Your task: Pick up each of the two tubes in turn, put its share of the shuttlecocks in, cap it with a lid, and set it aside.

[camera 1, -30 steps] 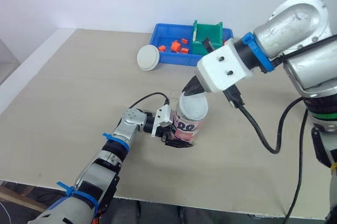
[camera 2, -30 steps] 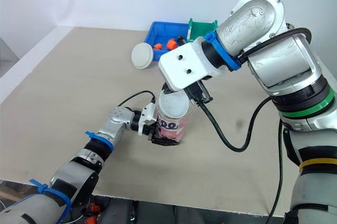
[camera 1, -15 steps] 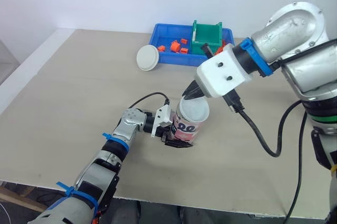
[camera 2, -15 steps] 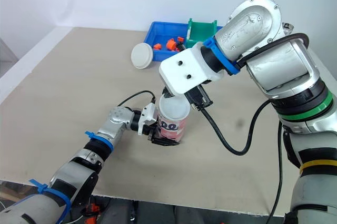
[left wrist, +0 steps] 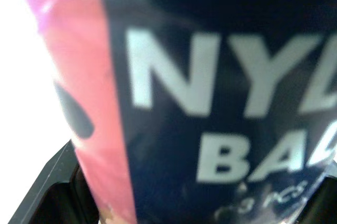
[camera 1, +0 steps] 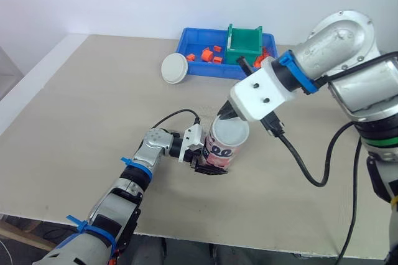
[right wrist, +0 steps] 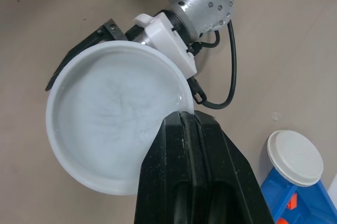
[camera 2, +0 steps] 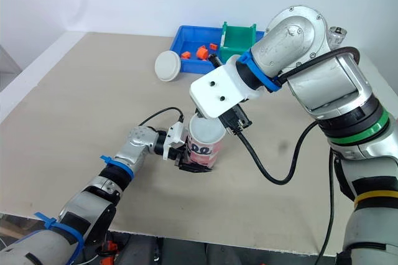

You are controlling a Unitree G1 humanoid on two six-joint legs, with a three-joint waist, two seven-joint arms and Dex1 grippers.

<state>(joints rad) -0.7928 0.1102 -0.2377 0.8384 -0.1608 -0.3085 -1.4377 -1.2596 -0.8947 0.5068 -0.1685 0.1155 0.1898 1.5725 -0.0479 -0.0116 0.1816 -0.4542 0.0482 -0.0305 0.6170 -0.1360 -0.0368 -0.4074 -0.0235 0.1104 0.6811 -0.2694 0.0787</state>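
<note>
A pale beige surface (camera 1: 93, 109) seen from above. Near its front middle, a short tube (camera 1: 221, 152) with a pink and navy label stands roughly upright. The left gripper (camera 1: 210, 167) reaches in from the robot's left and is closed around the tube low down, one black finger on either side. From the left wrist, the label sits right up against the camera – white letters on navy beside a pink band – with black fingers at the lower corners.

A round, frosted white lid (right wrist: 113, 119) covers the mouth of the tube. The right gripper (right wrist: 185, 117) comes down from the robot's right and pinches the rim of this lid, its two fingers drawn close together on the edge. Whether the lid is pressed fully home cannot be told.

Toward the far side of the surface, well apart from the tube, a second lid (camera 1: 175, 67) leans tilted against the left end of a blue tray (camera 1: 185, 44). The tray holds small orange pieces (camera 1: 208, 55) and a green box (camera 1: 244, 40) – the box stands at the tray's right part. A black cable (camera 1: 174, 116) loops on the surface by the left wrist.
</note>
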